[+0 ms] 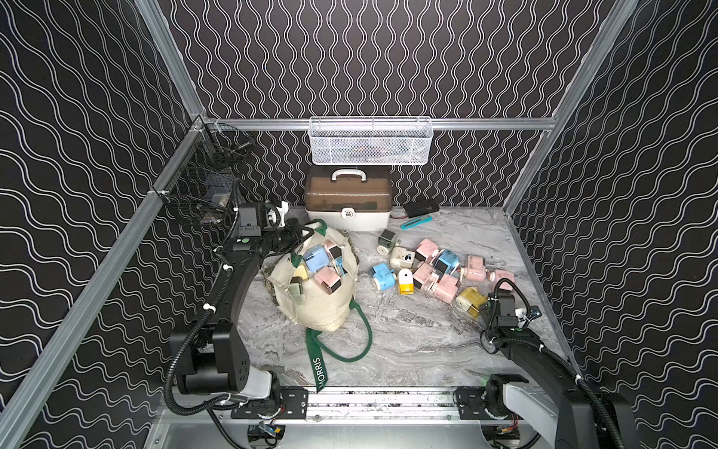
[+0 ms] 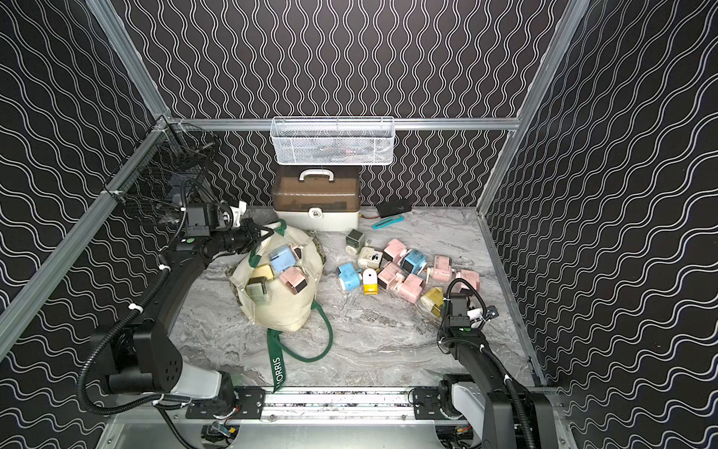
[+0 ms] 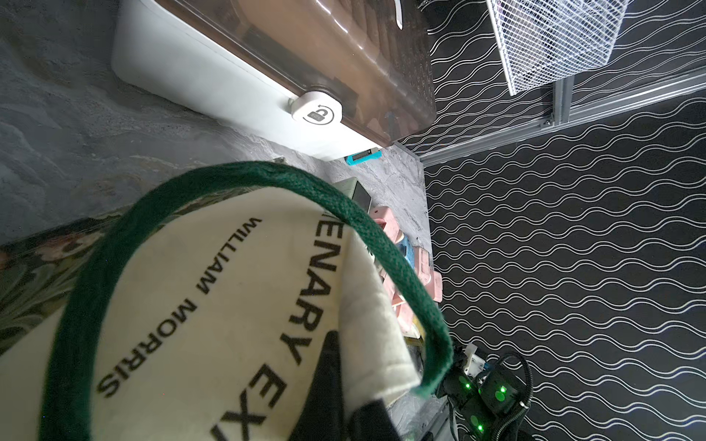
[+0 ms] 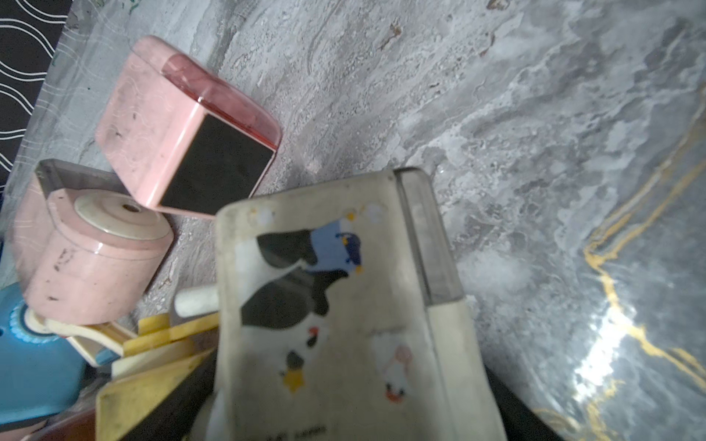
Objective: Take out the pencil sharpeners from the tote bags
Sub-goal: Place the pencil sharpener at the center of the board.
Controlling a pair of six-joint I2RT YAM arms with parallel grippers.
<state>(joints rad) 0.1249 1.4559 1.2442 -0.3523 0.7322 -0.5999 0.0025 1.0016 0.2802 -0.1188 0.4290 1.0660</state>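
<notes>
The cream tote bag (image 1: 322, 307) (image 2: 279, 311) lies on the marble table with its mouth open. Several pencil sharpeners sit in the mouth, among them a blue one (image 1: 315, 259) and a pink one (image 1: 328, 282). My left gripper (image 1: 305, 233) (image 3: 355, 401) is shut on the bag's cream rim by a green strap (image 3: 267, 175). Several more sharpeners (image 1: 427, 268) lie loose to the right. In the right wrist view my right gripper (image 4: 347, 389) is closed on a cream sharpener with a cow print (image 4: 336, 305), beside a yellow sharpener (image 1: 470, 301). In both top views its jaws are hidden under the wrist.
A white-and-brown case (image 1: 347, 202) stands at the back, under a white mesh basket (image 1: 371, 142). A black wire basket (image 1: 202, 186) hangs at the back left. A teal tool (image 1: 416, 222) and a black device (image 1: 421, 208) lie behind the loose sharpeners. The bag's other strap (image 1: 349, 350) loops forward.
</notes>
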